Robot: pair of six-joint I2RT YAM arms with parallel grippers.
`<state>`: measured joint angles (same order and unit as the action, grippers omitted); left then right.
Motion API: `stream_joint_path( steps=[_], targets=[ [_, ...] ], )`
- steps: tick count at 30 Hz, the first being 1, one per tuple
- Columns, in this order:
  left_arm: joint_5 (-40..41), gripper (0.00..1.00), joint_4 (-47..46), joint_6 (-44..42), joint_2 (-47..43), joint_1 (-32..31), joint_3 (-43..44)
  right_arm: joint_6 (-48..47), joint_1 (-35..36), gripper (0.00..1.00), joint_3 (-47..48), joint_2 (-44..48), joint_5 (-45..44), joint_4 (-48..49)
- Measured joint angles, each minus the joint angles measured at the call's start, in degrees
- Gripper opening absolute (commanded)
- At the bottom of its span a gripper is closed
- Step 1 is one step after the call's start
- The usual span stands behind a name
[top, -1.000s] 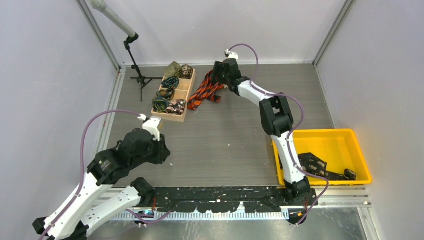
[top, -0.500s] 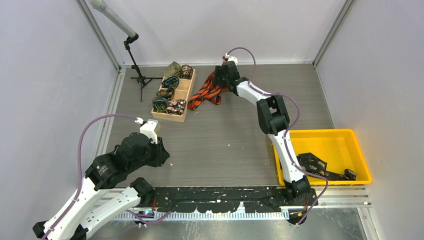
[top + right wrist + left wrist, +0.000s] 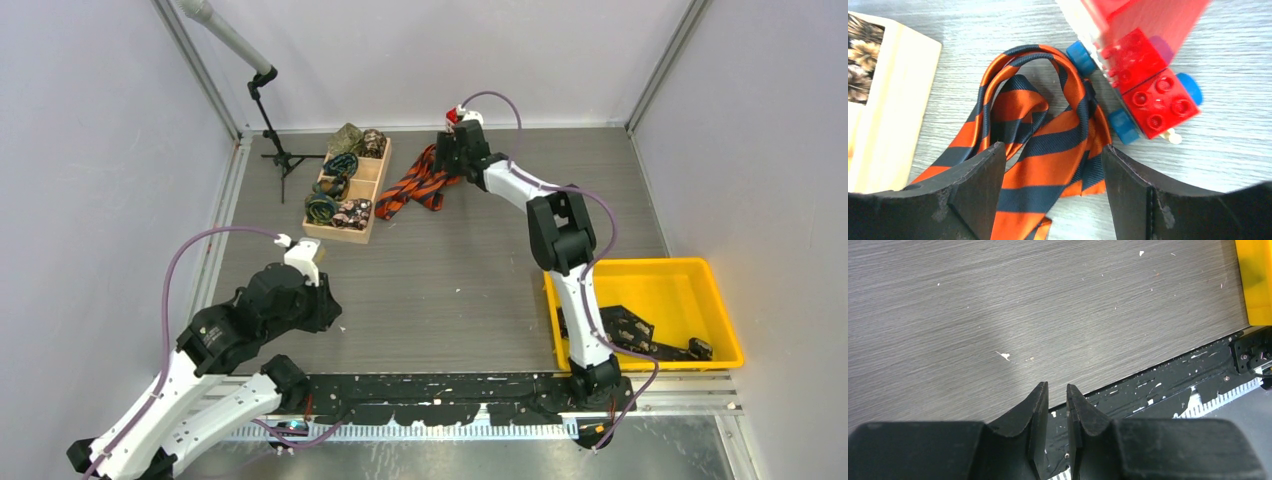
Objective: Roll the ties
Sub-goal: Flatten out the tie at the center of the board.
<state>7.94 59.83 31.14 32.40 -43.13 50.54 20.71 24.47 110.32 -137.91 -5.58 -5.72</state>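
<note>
Fingers (image 3: 973, 190) of the right gripper (image 3: 1053, 150) stand wide apart, one on each side of the orange-and-dark striped tie (image 3: 1033, 105), and clamp nothing; whether their tips touch the cloth cannot be told. The tie lies loose and folded over itself on the grey table (image 3: 470, 270) at the far side, just right of the wooden tray (image 3: 380, 190). A red toy block on blue wheels (image 3: 1148, 95) sits just beside the tie's looped end, on its right in the wrist view. Rolled ties (image 3: 340, 185) fill most of the tray's compartments, a floral one (image 3: 860, 50) at the nearest corner to the striped tie.

At the near left, the left gripper (image 3: 1057, 387) hangs above bare table close to the black front rail, its fingers (image 3: 1035, 410) almost together with only a slim gap and nothing in it. A yellow bin (image 3: 650, 265) holding dark ties stands at the near right, well apart from the other ties.
</note>
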Motion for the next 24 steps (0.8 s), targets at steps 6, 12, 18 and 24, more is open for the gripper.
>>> stream_joint_path(
  steps=[6, 12, 18, 24],
  targets=[
    [0.0, 0.21, -0.1, 0.0, 0.2, 0.0, -0.2, 0.6, -1.7, 0.74, -4.0, 6.2, 1.1, 0.1],
    [0.0, 0.21, -0.1, 0.0, 0.5, 0.0, -0.2, 2.6, -3.3, 0.71, -4.4, 6.2, 3.9, 0.3],
    [0.0, 0.21, -0.2, 0.0, 0.9, 0.0, -0.2, 4.8, -3.7, 0.71, -4.4, 3.3, 7.2, 0.0],
    [0.0, 0.21, -0.3, 0.0, 1.8, 0.0, -0.2, 5.9, -3.7, 0.68, -4.2, 1.1, 8.7, 0.3]
  ],
)
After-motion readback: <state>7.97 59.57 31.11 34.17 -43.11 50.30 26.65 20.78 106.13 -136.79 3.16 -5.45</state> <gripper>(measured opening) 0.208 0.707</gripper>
